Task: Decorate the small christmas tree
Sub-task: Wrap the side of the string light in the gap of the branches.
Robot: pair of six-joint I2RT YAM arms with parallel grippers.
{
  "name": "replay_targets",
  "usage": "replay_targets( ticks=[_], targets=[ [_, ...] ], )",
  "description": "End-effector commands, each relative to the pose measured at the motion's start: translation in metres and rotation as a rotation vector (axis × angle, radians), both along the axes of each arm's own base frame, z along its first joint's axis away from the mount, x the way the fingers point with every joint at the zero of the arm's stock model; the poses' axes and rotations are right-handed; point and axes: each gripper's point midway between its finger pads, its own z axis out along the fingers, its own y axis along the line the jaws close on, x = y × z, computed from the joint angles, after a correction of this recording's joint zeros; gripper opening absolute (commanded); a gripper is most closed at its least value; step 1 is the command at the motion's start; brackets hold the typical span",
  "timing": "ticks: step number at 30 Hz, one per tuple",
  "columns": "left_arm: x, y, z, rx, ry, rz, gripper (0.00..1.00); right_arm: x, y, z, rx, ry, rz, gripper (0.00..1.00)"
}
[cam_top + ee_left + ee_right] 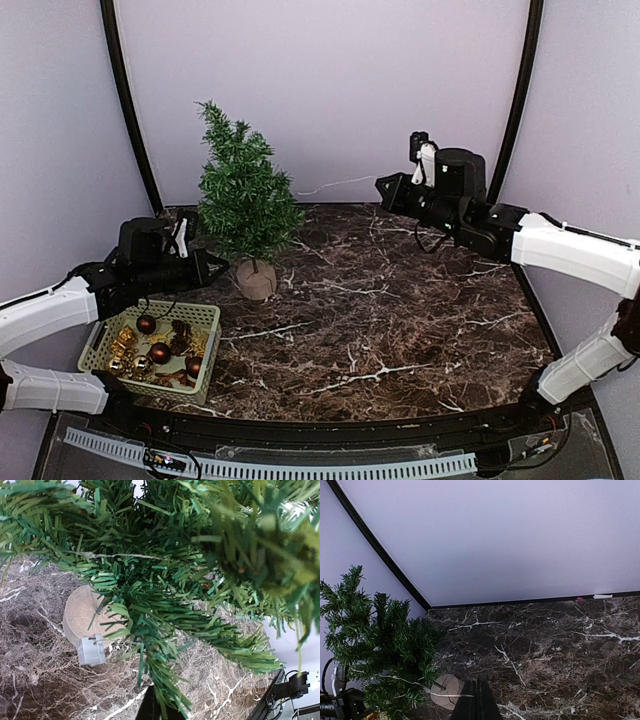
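Observation:
The small christmas tree [245, 200] stands at the back left of the marble table on its round wooden base [256, 280]. My left gripper [214, 266] is shut and pushed in under the lowest branches. In the left wrist view its dark fingertips [150, 707] are half covered by needles, so a hold cannot be made out. A thin white string [120, 556] lies across the branches, and a small white box [91, 650] hangs by the base. My right gripper [384, 187] hovers at the back right, shut on that string [335, 184], which stretches from the tree [380, 645] to its tips [476, 700].
A pale green basket [205, 312] sits at the near left below my left arm, holding dark red baubles [146, 324] and gold ornaments [125, 345]. Dark curved frame posts stand at the back left [130, 110] and back right [520, 100] in front of the pale wall.

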Motion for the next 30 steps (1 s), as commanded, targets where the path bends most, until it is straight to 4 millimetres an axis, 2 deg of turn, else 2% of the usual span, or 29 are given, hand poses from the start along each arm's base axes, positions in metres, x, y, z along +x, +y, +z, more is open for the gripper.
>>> replay_targets(
  ticks=[1,8,12,18,25,30],
  targets=[
    [0.001,-0.001,0.016,0.002,-0.042,-0.004,0.00,-0.024,-0.002,0.014,0.052,-0.016,0.059,0.00],
    [0.001,-0.002,0.017,-0.002,-0.045,-0.008,0.00,-0.069,0.031,0.045,0.074,-0.094,0.261,0.00],
    [0.001,-0.001,0.018,-0.006,-0.047,-0.007,0.00,-0.079,0.044,0.048,0.067,-0.103,0.293,0.00],
    [-0.002,0.003,0.017,0.000,-0.050,0.002,0.00,-0.071,0.036,0.022,0.051,-0.038,0.215,0.00],
    [-0.005,0.007,0.016,0.008,-0.051,0.018,0.00,-0.073,0.026,-0.007,0.053,0.037,0.177,0.00],
    [-0.004,0.009,0.016,0.021,-0.054,0.024,0.00,-0.076,0.020,-0.035,0.050,0.106,0.156,0.00]
  ],
)
